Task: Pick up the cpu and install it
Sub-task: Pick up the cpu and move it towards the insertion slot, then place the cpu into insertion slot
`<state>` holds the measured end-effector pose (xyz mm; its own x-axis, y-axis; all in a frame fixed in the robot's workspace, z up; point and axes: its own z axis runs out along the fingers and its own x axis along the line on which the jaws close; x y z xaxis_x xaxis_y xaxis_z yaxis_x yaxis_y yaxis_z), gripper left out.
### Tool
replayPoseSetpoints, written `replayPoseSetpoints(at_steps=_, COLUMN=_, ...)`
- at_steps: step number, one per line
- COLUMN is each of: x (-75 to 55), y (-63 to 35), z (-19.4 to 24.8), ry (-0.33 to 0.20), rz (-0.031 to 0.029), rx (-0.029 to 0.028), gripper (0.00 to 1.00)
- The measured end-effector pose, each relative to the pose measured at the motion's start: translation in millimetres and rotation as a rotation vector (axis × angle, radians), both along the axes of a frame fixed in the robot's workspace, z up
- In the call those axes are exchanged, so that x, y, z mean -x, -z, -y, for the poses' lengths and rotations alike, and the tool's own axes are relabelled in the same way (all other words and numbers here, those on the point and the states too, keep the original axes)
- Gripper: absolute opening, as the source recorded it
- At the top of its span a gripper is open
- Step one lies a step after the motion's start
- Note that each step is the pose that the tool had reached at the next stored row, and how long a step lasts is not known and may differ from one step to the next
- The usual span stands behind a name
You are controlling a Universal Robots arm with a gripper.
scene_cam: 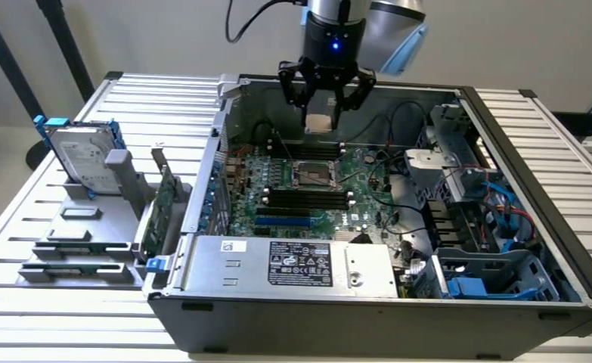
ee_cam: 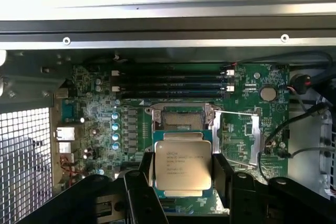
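Note:
My gripper (scene_cam: 321, 113) hangs above the back of the open computer case, shut on the cpu (ee_cam: 182, 165), a thin square chip with a dull silver top plate and printed text. The chip is held flat between the black fingers (ee_cam: 226, 174) and shows pale under the gripper in the exterior view as the cpu (scene_cam: 319, 123). Below it on the green motherboard (ee_cam: 105, 124) lies the open cpu socket (ee_cam: 182, 118) with its metal frame. In the exterior view the socket (scene_cam: 313, 175) sits nearer the case's front than the gripper.
Black memory slots (ee_cam: 173, 80) lie beyond the socket. The case holds a power supply box with a black label (scene_cam: 296, 265), cables and blue drive bays (scene_cam: 477, 283). On the exterior view's left, a stand carries a hard drive with blue rails (scene_cam: 79, 155) and an expansion card (scene_cam: 159, 208).

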<state>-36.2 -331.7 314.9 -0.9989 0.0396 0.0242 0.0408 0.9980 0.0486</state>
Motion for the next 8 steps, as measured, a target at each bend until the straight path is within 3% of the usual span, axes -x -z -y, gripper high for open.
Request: replayPoseSetpoints(at_steps=8, x=-0.3, y=2.1, z=0.0, ry=0.0, rz=-0.0005, rx=0.0003, gripper=0.55)
